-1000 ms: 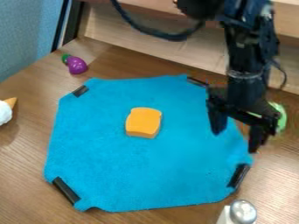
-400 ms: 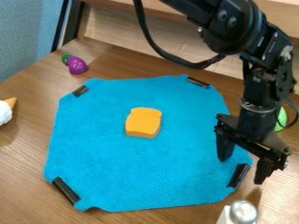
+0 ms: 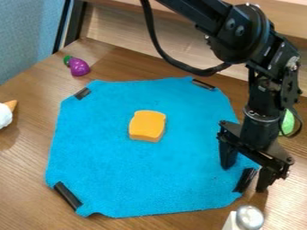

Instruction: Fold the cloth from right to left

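Hiding some of the cloth [image 3: 120, 175], open gripper [image 3: 243, 179], green object [image 3: 288, 122] half-covered

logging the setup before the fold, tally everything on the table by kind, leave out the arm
cloth: 1
black strips at cloth corners: 4
orange block: 1
purple toy: 1
green item: 1
white-and-tan item: 1
silver-topped item: 1
total: 10

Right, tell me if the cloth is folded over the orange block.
No, the cloth lies spread out, with the orange block on top.
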Motion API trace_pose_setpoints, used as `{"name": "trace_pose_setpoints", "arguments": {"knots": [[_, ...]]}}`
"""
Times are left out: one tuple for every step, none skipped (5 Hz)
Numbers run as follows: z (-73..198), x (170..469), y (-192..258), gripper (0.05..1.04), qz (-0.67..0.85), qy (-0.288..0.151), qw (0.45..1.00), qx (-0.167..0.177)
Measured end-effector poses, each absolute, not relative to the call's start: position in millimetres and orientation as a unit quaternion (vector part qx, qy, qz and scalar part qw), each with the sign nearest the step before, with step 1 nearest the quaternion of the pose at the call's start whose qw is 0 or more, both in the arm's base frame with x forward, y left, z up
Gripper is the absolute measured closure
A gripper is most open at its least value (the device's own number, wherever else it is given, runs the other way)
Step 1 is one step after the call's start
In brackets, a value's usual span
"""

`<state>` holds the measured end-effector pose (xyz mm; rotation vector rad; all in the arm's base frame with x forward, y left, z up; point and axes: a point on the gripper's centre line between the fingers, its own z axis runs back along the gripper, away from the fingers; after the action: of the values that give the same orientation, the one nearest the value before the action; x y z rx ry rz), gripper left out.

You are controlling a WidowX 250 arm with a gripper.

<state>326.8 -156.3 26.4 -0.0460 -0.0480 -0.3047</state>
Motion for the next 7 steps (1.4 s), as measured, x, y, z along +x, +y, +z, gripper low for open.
{"name": "trace_pose_setpoints", "arguments": {"knots": [[25,328,-155,0.412,-0.138,-0.030,0.990,-0.016],[25,328,-154,0.709,-0.136,-0.032,0.990,-0.014],[24,327,-154,0.913,-0.138,-0.029,0.990,-0.014],[25,325,-154,1.006,-0.140,-0.030,0.989,-0.018],[29,316,-155,1.021,-0.146,-0.025,0.988,-0.035],[57,316,-143,1.024,-0.134,-0.056,0.988,-0.052],[79,317,-122,1.024,-0.120,-0.079,0.988,-0.059]]}}
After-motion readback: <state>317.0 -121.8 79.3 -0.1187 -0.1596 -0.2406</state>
